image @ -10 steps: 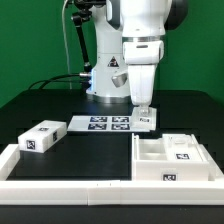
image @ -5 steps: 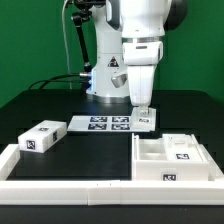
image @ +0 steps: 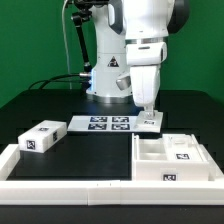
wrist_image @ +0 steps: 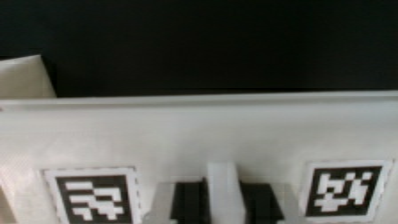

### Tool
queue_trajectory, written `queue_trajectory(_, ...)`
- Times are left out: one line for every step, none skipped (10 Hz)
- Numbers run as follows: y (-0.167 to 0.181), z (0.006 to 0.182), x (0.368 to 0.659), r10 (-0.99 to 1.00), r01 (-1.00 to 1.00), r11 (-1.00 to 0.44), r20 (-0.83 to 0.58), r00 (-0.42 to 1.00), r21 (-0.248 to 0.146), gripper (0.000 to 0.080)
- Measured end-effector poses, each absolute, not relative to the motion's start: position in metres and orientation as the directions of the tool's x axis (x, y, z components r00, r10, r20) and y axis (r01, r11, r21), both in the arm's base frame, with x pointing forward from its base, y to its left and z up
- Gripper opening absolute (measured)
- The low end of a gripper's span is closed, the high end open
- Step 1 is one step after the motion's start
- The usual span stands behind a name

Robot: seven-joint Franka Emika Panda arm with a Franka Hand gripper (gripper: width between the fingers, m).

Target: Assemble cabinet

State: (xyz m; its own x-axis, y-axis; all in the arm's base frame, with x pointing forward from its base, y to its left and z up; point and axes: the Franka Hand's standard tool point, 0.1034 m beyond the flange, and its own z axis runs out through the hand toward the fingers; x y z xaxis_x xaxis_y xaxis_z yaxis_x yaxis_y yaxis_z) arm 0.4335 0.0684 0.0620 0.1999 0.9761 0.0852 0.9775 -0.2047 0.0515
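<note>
My gripper (image: 147, 108) hangs over the right end of the marker board (image: 100, 124). It is shut on a small white cabinet block (image: 148, 121) that bears a tag and is held just above the table. In the wrist view the dark fingers (wrist_image: 185, 205) stand on either side of a thin white ridge of that block (wrist_image: 214, 130), between two tags. The open box body of the cabinet (image: 175, 160) lies at the exterior view's right front. Another tagged white block (image: 40, 137) lies at the left.
Low white border rails (image: 60, 187) run along the front and the left of the black table. The robot's base (image: 105, 75) stands behind the marker board. A pale edge (wrist_image: 18, 75) shows at the side of the wrist view.
My gripper, with the block in it, has shifted slightly toward the exterior view's right. The other parts have not moved.
</note>
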Motion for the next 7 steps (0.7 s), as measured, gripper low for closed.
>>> queue_trajectory(0.07, 0.0623, 0.4342, 0.974, 0.975, -0.213, 0.094, 0.206, 0.066, 0.0069)
queue_trajectory(0.0695, 0.0615, 0.4336, 0.974, 0.975, -0.214, 0.093, 0.208, 0.063, 0.0069)
queue_trajectory(0.0719, 0.0611, 0.4362, 0.973, 0.974, -0.213, 0.104, 0.205, 0.078, 0.0069)
queue_trajectory(0.0719, 0.0603, 0.4365, 0.973, 0.974, -0.214, 0.105, 0.205, 0.077, 0.0069)
queue_trajectory(0.0735, 0.061, 0.437, 0.971, 0.971, -0.22, 0.115, 0.209, 0.094, 0.0069)
queue_trajectory(0.0727, 0.0603, 0.4361, 0.971, 0.971, -0.222, 0.114, 0.211, 0.09, 0.0069)
queue_trajectory(0.0723, 0.0601, 0.4363, 0.971, 0.971, -0.221, 0.114, 0.211, 0.09, 0.0069)
